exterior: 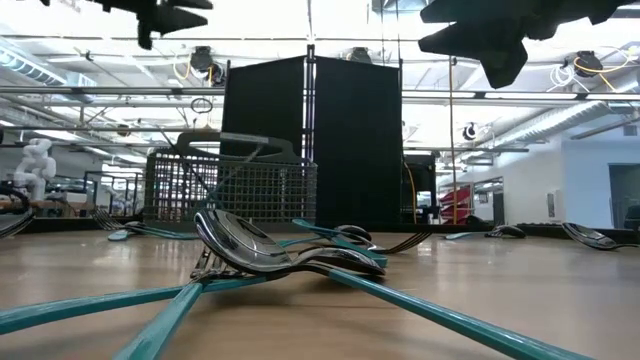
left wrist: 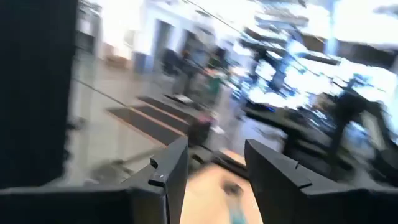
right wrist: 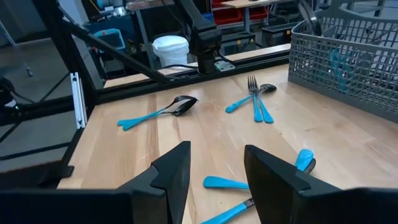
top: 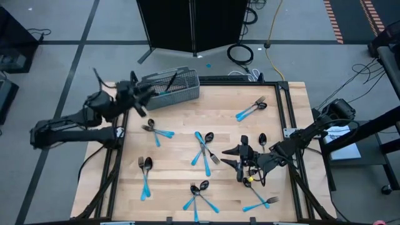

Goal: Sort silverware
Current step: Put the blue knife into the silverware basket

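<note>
Grey wire-mesh basket at the table's far left corner holds at least one blue-handled piece. The silverware lies scattered in small crossed clusters, handles pointing every way. Left gripper hovers beside the basket, right gripper over the table; both have fingers apart, empty.

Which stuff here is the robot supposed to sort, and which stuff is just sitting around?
For the job:
- blue-handled silverware scattered on the table
- wire-mesh basket
- left gripper, open
- right gripper, open

Just around:
- black cabinet
- cables on the floor
</note>
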Controlling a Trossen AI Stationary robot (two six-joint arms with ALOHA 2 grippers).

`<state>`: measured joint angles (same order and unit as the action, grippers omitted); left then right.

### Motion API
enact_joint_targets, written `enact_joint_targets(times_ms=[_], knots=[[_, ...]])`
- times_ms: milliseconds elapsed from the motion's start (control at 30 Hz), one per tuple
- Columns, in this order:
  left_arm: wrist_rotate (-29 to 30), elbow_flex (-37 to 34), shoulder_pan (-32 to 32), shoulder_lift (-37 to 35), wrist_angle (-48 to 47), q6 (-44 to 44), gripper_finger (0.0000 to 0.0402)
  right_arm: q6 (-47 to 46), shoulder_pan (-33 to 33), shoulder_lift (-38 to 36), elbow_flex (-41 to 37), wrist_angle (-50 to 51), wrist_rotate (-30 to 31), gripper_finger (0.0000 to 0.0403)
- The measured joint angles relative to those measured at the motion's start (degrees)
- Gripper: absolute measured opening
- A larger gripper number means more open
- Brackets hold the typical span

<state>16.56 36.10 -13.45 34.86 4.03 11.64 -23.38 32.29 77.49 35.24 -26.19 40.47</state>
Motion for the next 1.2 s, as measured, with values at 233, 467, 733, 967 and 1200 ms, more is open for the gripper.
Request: enact_joint_targets(times_ms=[233,467,733,967,1200], knots=[[4.6,0.0,17.1,13.2,7.0,-2.1,0.0155,0.1,-0.1,0.0,0.0,-1.1,0.0,0.0144],[6.2,0.0,30.0,34.1,31.9,-9.1,0.0155,0.4,-0.6,0.0,0.0,-1.1,0.0,0.0144],[4.9,0.0,35.0,55.7,59.4,-12.0,0.0155,0.0,-0.6,1.6,0.0,-1.5,-0.3,0.0144],[-0.4,0.5,34.7,62.9,70.0,-11.8,0.0155,-0.2,-1.1,2.3,0.0,0.7,-0.3,0.0144],[-3.4,0.6,35.0,60.2,61.1,-10.4,0.0155,-6.6,-1.5,-3.2,0.0,12.6,-0.1,0.0144]])
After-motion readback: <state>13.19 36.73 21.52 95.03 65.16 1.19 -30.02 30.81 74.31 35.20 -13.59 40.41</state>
